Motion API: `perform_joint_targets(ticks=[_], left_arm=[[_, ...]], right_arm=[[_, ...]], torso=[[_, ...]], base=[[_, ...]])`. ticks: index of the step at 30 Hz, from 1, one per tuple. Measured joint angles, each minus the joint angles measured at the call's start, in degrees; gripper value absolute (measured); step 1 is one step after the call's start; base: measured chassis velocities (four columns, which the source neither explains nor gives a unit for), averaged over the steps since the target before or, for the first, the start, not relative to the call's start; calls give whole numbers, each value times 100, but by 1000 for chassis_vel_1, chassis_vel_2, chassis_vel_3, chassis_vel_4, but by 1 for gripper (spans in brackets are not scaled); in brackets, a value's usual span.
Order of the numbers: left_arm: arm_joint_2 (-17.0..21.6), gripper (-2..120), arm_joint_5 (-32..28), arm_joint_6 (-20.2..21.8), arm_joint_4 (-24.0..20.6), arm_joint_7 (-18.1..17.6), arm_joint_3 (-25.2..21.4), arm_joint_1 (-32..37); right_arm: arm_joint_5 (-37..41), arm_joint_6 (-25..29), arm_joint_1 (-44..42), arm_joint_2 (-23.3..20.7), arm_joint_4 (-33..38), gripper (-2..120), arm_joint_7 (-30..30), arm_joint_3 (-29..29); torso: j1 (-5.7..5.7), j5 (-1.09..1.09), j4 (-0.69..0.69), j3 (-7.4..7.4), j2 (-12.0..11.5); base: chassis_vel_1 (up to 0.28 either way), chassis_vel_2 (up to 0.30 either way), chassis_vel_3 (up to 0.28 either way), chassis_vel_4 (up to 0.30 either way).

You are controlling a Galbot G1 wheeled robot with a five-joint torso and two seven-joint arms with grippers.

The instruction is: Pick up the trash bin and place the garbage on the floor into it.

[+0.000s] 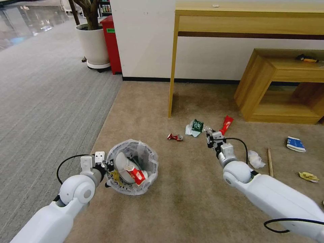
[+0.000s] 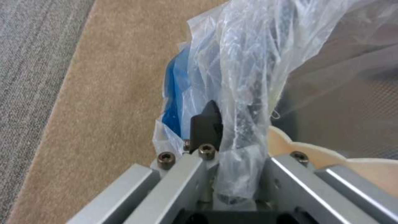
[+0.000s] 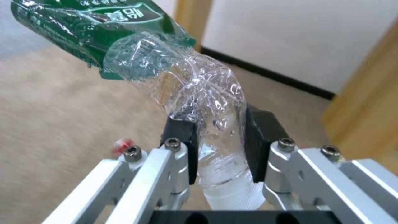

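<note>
Beige carpet (image 1: 189, 202): my left claw (image 2: 232, 149) pinches the trash bin (image 1: 133, 167) rim, right claw (image 3: 217, 149) clamps the crushed bottle (image 3: 182, 84); it's slick and could slip.

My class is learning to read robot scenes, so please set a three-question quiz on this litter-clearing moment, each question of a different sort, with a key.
1. True or false: the right gripper is shut on the crushed green-label bottle.
2. Multiple choice: the left gripper grips the trash bin by
A. its base
B. its bag-lined rim
C. a handle
3. Fill in: lying on the beige carpet between the white paper wad and the yellow wrapper is a wooden ____.

Key: 1 true; 2 B; 3 stick.
</note>
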Motion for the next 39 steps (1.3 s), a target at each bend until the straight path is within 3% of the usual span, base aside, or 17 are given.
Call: perform_joint_targets(ticks=[8, 13, 23, 31, 39], left_arm=[[67, 0, -64, 34, 11, -78, 175, -110], [165, 0, -225, 79, 25, -186, 408, -353], [47, 0, -326, 90, 279, -234, 574, -715], [9, 0, -548, 101, 320, -343, 615, -965], [96, 0, -687, 113, 189, -402, 578, -1006]], right_arm=[[394, -146, 285, -233, 822, 22, 80, -278], [766, -216, 729, -263, 1426, 22, 181, -793], [1298, -228, 1565, 50, 1999, 22, 348, -1854], [1342, -231, 1828, 453, 1836, 22, 483, -2429], [1310, -204, 1610, 782, 1453, 22, 536, -2596]], torso=[[0, -1, 2, 0, 0], [0, 1, 2, 0, 0], [0, -1, 1, 0, 0], [0, 1, 0, 1, 0], [0, 1, 1, 1, 0]], base=[[0, 0, 0, 0], [0, 0, 0, 0], [0, 0, 0, 0], [0, 0, 0, 0], [0, 0, 0, 0]])
